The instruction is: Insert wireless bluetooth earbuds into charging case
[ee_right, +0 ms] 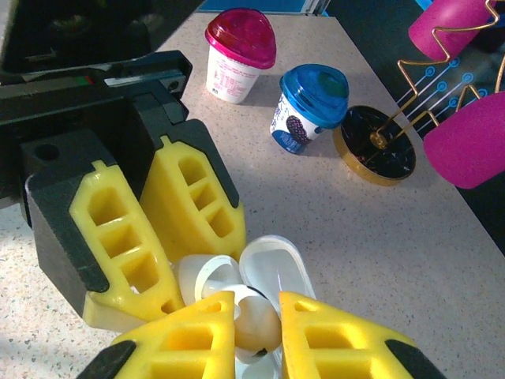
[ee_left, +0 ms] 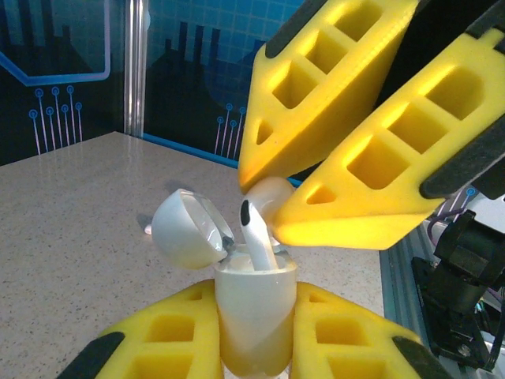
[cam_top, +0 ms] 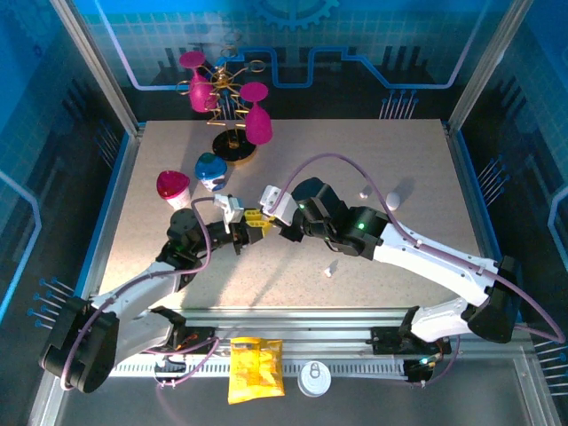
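In the left wrist view my left gripper point(ee_left: 254, 335) is shut on the white charging case point(ee_left: 252, 316), holding it upright with its lid point(ee_left: 188, 229) flipped open to the left. A white earbud point(ee_left: 259, 237) stands with its stem down in the case's opening. The yellow fingers point(ee_left: 371, 205) of the right gripper pinch its head from above. In the right wrist view my right gripper point(ee_right: 258, 308) is shut on that earbud point(ee_right: 259, 322), just over the case point(ee_right: 207, 276) and open lid point(ee_right: 278, 264). Both grippers, left point(cam_top: 248, 234) and right point(cam_top: 263, 219), meet mid-table. Another small white earbud point(cam_top: 329, 270) lies on the table.
A pink-lidded cup point(ee_right: 239, 55) and a blue-lidded cup point(ee_right: 309, 106) stand behind the grippers. Next to them is a gold wire stand point(ee_right: 375, 154) holding magenta glasses. Small white pieces point(cam_top: 393, 199) lie at the right. A yellow packet point(cam_top: 256, 368) rests on the front rail.
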